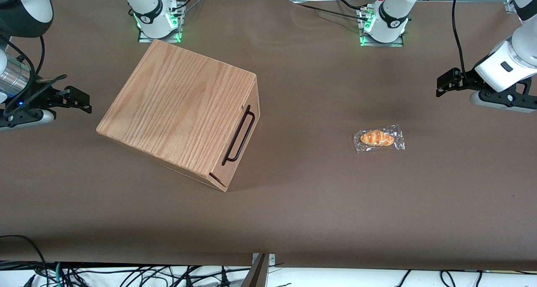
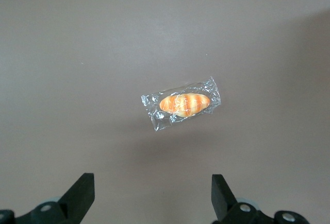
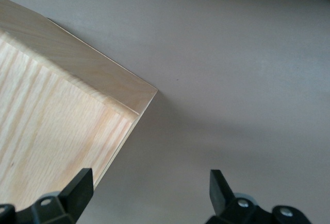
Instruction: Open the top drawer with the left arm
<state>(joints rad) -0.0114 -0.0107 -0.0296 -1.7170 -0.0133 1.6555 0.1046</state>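
Toward the parked arm's end of the brown table (image 1: pixel 293 203): oak-grain cabinet box (image 1: pixel 176 106), top drawer (image 1: pixel 239 142) shut, long thin black bar handle (image 1: pixel 239 135) running diagonally, facing the working arm's end. Well apart from it, up above the table: glossy white left arm (image 1: pixel 509 64), black-and-grey gripper (image 1: pixel 440 85) wide open and empty, over a small plastic-wrapped orange bun (image 2: pixel 183 104).

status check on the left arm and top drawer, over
Gripper open, hovering at working arm's end. Top drawer shut, handle untouched. Wrapped bun lies between them.
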